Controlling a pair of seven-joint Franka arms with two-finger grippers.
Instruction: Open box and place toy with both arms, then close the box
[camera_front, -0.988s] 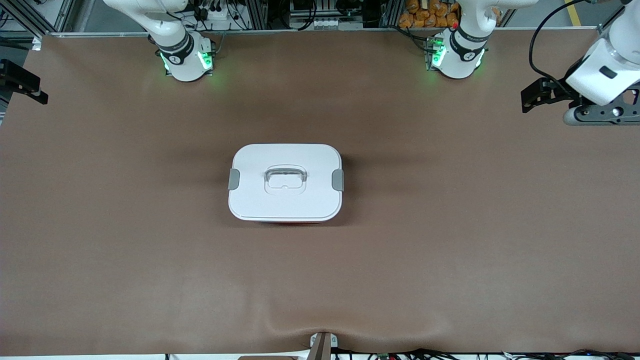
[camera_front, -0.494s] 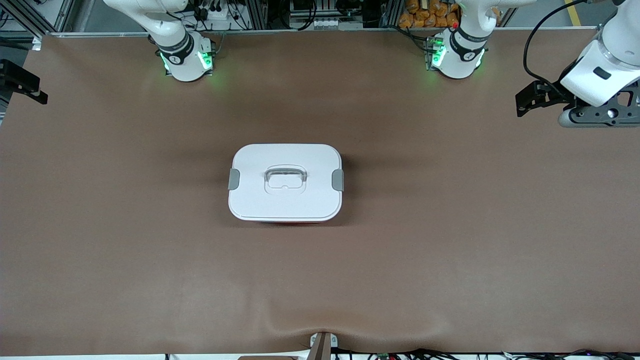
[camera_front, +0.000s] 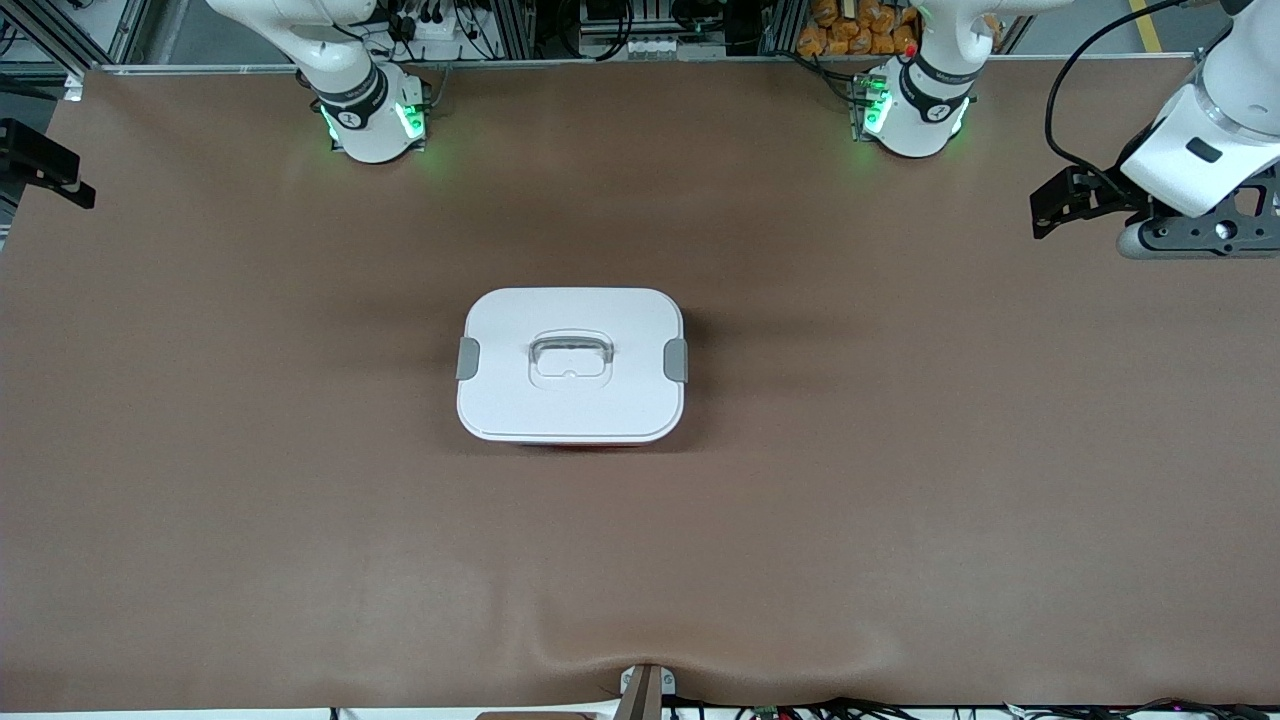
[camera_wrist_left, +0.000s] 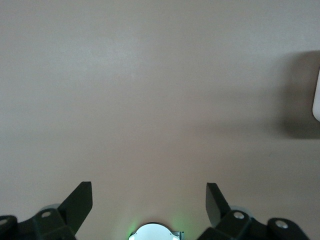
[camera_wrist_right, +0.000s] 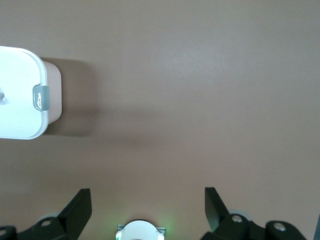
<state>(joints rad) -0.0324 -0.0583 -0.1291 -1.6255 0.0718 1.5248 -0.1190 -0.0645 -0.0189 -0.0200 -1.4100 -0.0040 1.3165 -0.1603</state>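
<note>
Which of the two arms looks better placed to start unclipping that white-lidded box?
Neither, clearly. The box sits closed mid-table. The left gripper and right gripper both hang open over bare table at their own ends; each probably takes its nearest grey clip.

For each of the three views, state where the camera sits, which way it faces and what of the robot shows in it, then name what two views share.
Front view: high across the table, facing the robots; shows the box mid-table, both green-lit bases, and the left end effector over the left arm's end of the table.
Left wrist view: on the left wrist, looking down at the brown table; its open fingers show.
Right wrist view: on the right wrist, looking down; right end effector open.
Shared: the box's grey clip shows in the front and right wrist views.
</note>
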